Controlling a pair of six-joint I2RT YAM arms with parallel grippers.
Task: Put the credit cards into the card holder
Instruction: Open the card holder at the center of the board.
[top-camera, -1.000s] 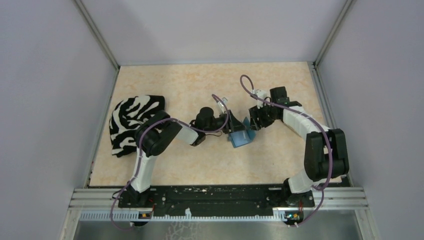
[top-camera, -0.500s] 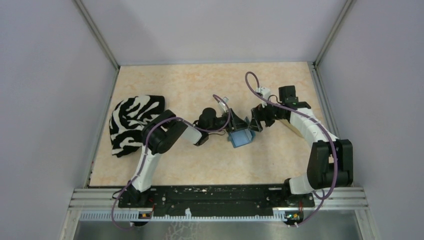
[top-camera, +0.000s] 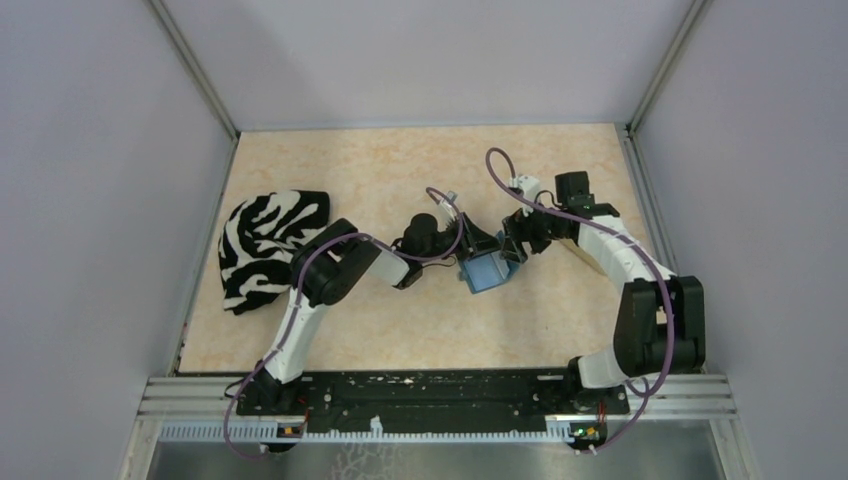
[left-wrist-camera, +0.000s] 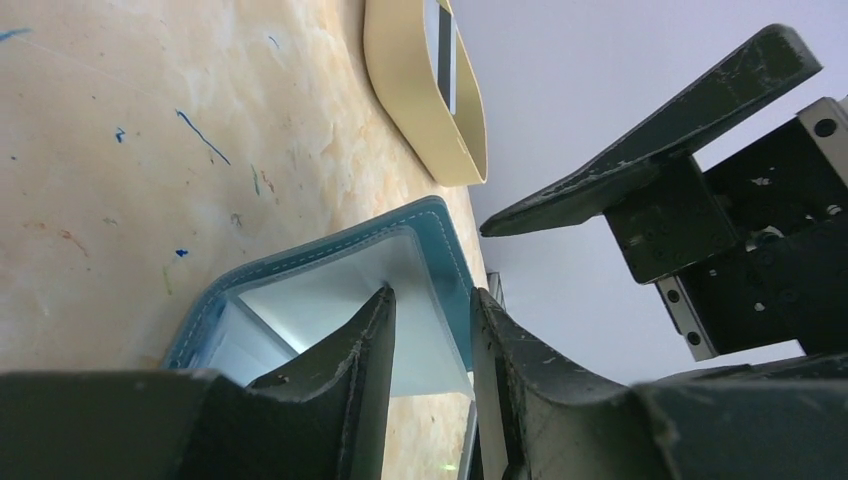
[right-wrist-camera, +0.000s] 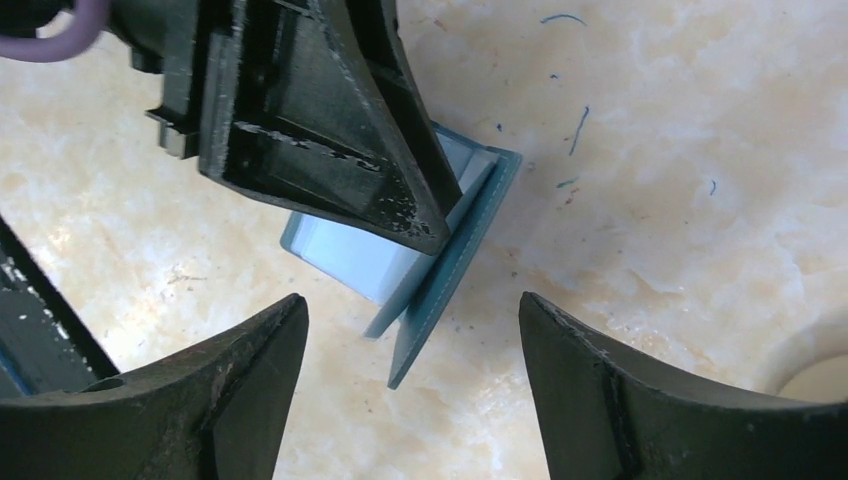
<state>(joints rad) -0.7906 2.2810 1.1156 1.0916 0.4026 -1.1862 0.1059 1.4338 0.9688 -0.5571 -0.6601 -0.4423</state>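
The teal card holder (top-camera: 485, 272) sits half open mid-table, one flap flat and the other raised, light blue inside (left-wrist-camera: 330, 300). My left gripper (left-wrist-camera: 432, 292) straddles the raised flap with one finger on the light blue lining and one outside the teal edge; the jaws are partly closed around the flap. In the top view the left gripper (top-camera: 482, 247) is just above the holder. My right gripper (right-wrist-camera: 410, 303) stands wide open, the holder's lower edge (right-wrist-camera: 440, 290) between its fingers without touching. One credit card (left-wrist-camera: 444, 60) with a dark stripe lies in the beige tray (left-wrist-camera: 425, 110).
A zebra-striped cloth (top-camera: 265, 245) lies at the left side of the table. The beige tray is mostly under the right arm in the top view, and its rim (right-wrist-camera: 810, 365) shows at the lower right of the right wrist view. Grey walls enclose the table.
The left jaws have narrowed around the holder's flap. The right jaws have opened wider and the right arm has shifted slightly right. The holder now stands more folded.
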